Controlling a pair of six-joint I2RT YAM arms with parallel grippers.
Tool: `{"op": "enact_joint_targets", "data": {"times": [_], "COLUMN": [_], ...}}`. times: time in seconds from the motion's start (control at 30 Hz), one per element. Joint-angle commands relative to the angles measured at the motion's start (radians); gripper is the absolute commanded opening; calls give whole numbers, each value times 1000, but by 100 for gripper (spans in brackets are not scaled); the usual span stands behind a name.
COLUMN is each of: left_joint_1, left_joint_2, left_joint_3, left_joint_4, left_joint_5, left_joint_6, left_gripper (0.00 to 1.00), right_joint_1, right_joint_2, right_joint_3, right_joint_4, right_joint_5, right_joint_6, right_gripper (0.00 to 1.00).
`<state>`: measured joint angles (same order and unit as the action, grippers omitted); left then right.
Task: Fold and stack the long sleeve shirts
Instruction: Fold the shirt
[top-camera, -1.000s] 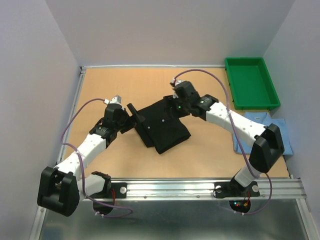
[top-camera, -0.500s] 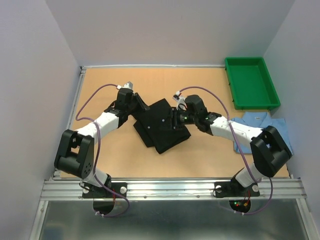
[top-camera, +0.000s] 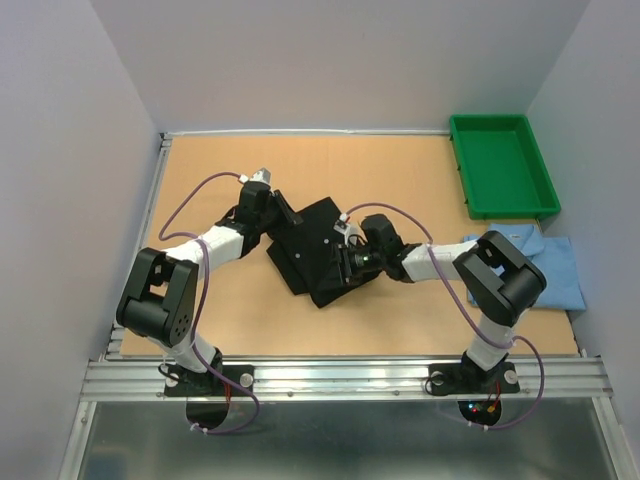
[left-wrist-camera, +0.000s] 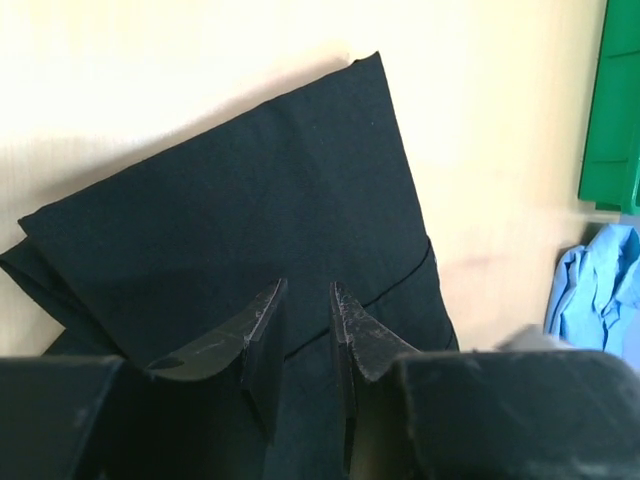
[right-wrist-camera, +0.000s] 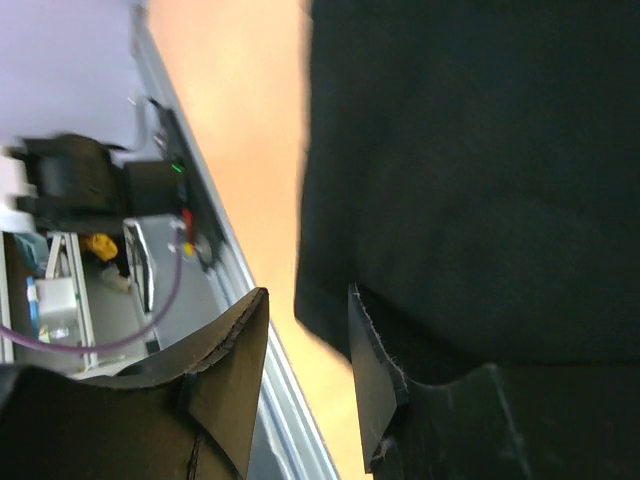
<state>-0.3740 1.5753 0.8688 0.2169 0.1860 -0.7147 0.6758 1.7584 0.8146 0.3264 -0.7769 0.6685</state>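
Observation:
The black long sleeve shirt (top-camera: 318, 240) lies folded in the middle of the table, filling most of the left wrist view (left-wrist-camera: 250, 200). My left gripper (top-camera: 287, 213) is at its far-left edge. The jaws there (left-wrist-camera: 308, 287) stand close together with dark cloth filling the narrow gap. My right gripper (top-camera: 345, 262) is low at the shirt's near-right edge. Its jaws (right-wrist-camera: 305, 292) are partly apart, table showing between them, and the shirt's corner (right-wrist-camera: 480, 150) lies against the right finger. The light blue long sleeve shirt (top-camera: 555, 270) lies crumpled at the right edge.
A green tray (top-camera: 500, 165) stands at the back right, and its side shows in the left wrist view (left-wrist-camera: 612, 110). The metal rail (top-camera: 350, 375) carrying both arm bases runs along the near edge. White walls close in the table on three sides.
My left arm swung in from the left to the shirt's far-left edge and its jaws narrowed. My right arm drew back across the shirt to its near-right edge, jaws narrowing too.

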Motion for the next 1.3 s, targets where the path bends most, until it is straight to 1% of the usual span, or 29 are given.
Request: {"op": "enact_joint_targets", "data": {"times": [0.0, 0.17, 0.3, 0.4, 0.43, 0.6, 0.7, 0.73, 0.9, 0.93, 1.03, 1.1, 1.27], "left_joint_1": [-6, -8, -9, -11, -11, -5, 3, 4, 4, 4, 4, 4, 4], "left_joint_2": [-46, -46, -32, 0, 8, 31, 51, 66, 72, 62, 45, 43, 48], "left_joint_3": [-16, -22, -19, -25, -33, -99, -126, -129, -159, -163, -169, -168, -156], "left_joint_4": [55, 58, 62, 70, 67, 68, 76, 76, 91, 91, 90, 88, 78], "left_joint_5": [1, 0, -2, -20, -31, -129, -140, -137, -122, -125, -128, -128, -129], "left_joint_6": [29, 37, 41, 43, 41, 1, -14, -17, -23, -19, -9, -6, -6], "left_gripper": [34, 35, 35, 34, 34, 22, 21, 17, 16, 16, 16, 16, 16], "right_joint_1": [5, 4, 1, -1, -2, -24, -31, -39, -88, -116, -160, -168, -174], "right_joint_2": [70, 138, 138, 84, 69, -19, -43, -66, -161, -177, -163, -122, 2], "right_joint_3": [-84, -123, -124, -100, -91, -45, -23, -20, 24, 32, 64, 80, 37], "right_joint_4": [49, 49, 42, 8, -27, -91, -127, -133, -164, -165, -167, -167, -159], "right_joint_5": [-44, -41, -41, -29, -24, 8, 11, 13, 21, 18, -10, -39, -64], "right_joint_6": [-72, -115, -127, -138, -147, -170, -178, -172, -150, -144, -136, -141, -193], "right_gripper": [43, 43, 43, 43, 43, 44, 44, 44, 45, 46, 47, 47, 47]}}
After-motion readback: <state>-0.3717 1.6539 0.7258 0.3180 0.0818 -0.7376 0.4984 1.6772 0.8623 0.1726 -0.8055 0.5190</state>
